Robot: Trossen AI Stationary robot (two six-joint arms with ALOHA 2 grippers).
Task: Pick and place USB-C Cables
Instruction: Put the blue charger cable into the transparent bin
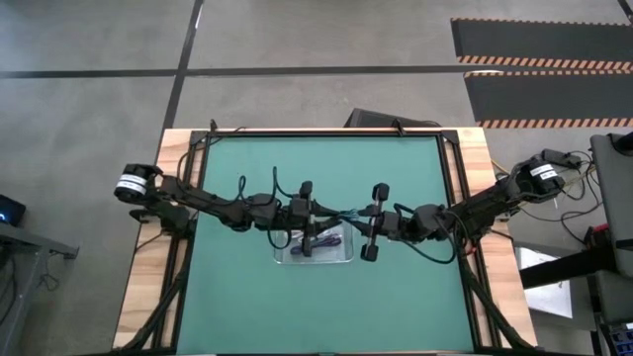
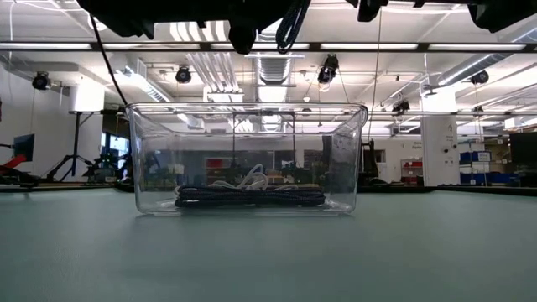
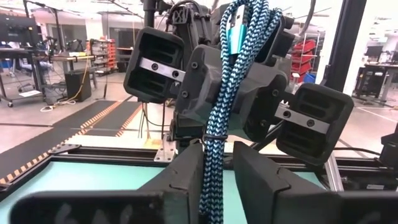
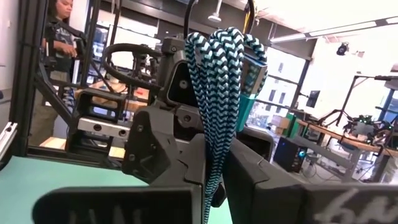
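The braided teal cable (image 3: 231, 93), a folded bundle, hangs above the desk (image 1: 396, 297), pinched by both the left gripper (image 3: 216, 163) and right gripper (image 4: 214, 168). Below, the clear plastic tray (image 2: 245, 159) holds dark and white cables (image 2: 250, 195), indistinct through its walls.

Robotics lab or workshop, ceiling pipes and spotlights (image 2: 183, 75) overhead, hazard-striped floor mats (image 1: 539, 44), tripods, workbenches, blue storage bins (image 2: 482, 158) behind the grippers

Bright overhead strip lights (image 2: 252, 46); wrist foregrounds blurred.
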